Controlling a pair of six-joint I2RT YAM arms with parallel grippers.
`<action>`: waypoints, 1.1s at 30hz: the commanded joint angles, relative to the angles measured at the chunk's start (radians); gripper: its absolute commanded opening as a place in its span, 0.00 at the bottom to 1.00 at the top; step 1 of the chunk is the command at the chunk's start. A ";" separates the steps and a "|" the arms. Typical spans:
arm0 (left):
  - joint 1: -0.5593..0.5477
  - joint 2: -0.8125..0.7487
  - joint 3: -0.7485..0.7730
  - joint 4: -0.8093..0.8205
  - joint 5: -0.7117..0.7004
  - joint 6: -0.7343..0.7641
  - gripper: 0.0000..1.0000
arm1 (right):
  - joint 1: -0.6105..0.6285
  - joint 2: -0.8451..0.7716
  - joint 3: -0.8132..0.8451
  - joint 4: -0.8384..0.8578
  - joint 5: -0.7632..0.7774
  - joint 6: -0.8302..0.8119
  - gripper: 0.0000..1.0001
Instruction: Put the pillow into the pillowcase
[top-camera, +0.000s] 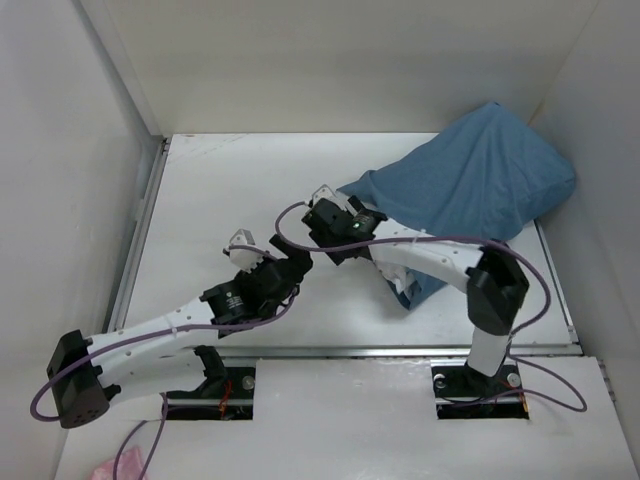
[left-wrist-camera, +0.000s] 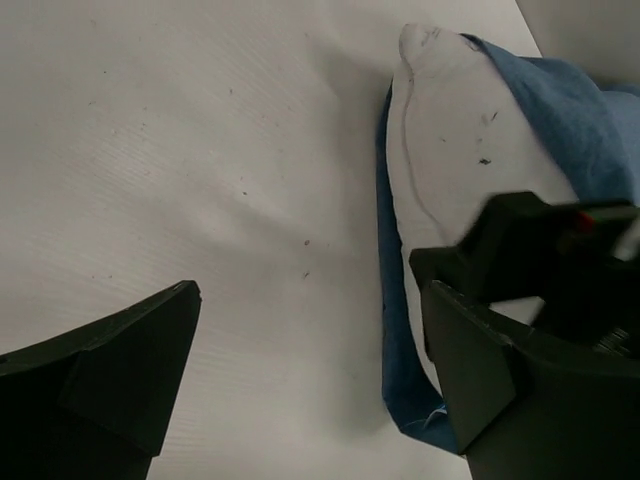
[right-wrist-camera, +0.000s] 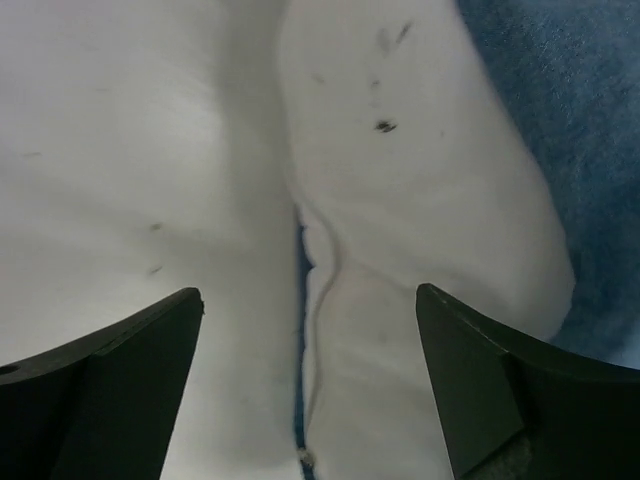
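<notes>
The blue pillowcase lies bunched at the table's back right, covering most of the white pillow. The pillow's open end sticks out of the case on the table. My right gripper is open and hovers just above that exposed end, touching nothing. In the right wrist view, its jaws straddle the pillow's seamed edge, with blue cloth at upper right. My left gripper is open and empty over bare table, left of the pillow.
White walls enclose the table on the left, back and right. The right gripper's black body sits close beside my left gripper's right finger. A metal rail runs along the table's near edge.
</notes>
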 joint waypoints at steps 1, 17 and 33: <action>0.005 -0.012 -0.003 -0.028 -0.024 0.031 0.92 | 0.004 0.095 0.043 -0.026 0.362 -0.038 0.95; 0.014 -0.114 -0.048 -0.085 -0.076 0.037 1.00 | -0.111 0.376 0.175 -0.625 0.907 0.804 0.00; 0.313 0.244 -0.147 0.933 0.730 0.534 1.00 | -0.093 -0.207 0.307 -0.023 0.101 0.187 0.00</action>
